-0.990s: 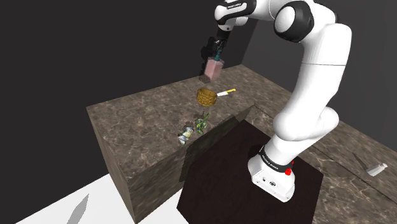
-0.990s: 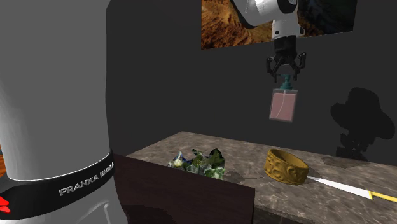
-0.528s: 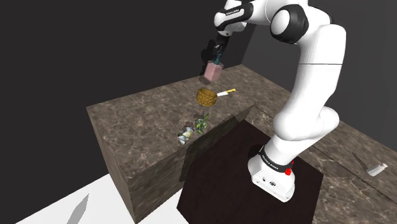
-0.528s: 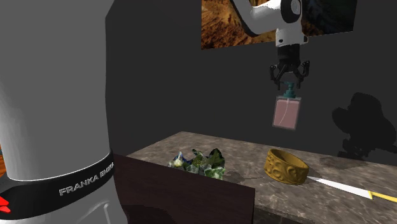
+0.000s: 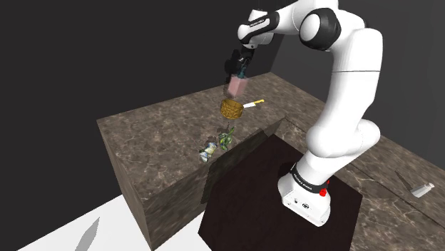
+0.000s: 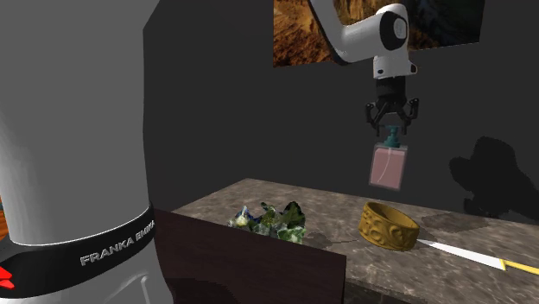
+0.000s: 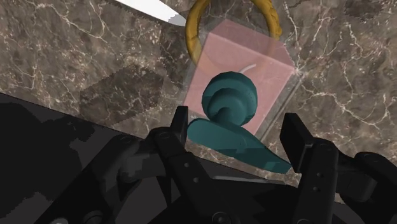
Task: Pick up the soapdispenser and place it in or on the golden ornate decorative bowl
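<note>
Golden bowl (image 7: 193, 35): far rim cut off, middle hidden behind soap dispenser (image 7: 238, 95). Knife (image 6: 471, 254): handle end cut off in second exterior view.

Translucent pink soap dispenser (image 6: 387, 167), its pump teal; bowl (image 6: 389, 226) golden with scrolled relief; table (image 5: 157, 128) dark brown, pale-veined marbling; knife (image 5: 253, 104) white-bladed, yellow-handled; fingers (image 7: 180, 133) black.

The gripper (image 6: 393, 131) clasps the teal pump of a pink dispenser (image 6: 389, 167), which hangs upright above the gold bowl (image 6: 389, 226), clear of its rim. On the counter (image 6: 216, 203), a knife (image 6: 466, 254) lies right of the bowl and a crumpled green-and-white thing (image 6: 272, 220) lies to its left.
</note>
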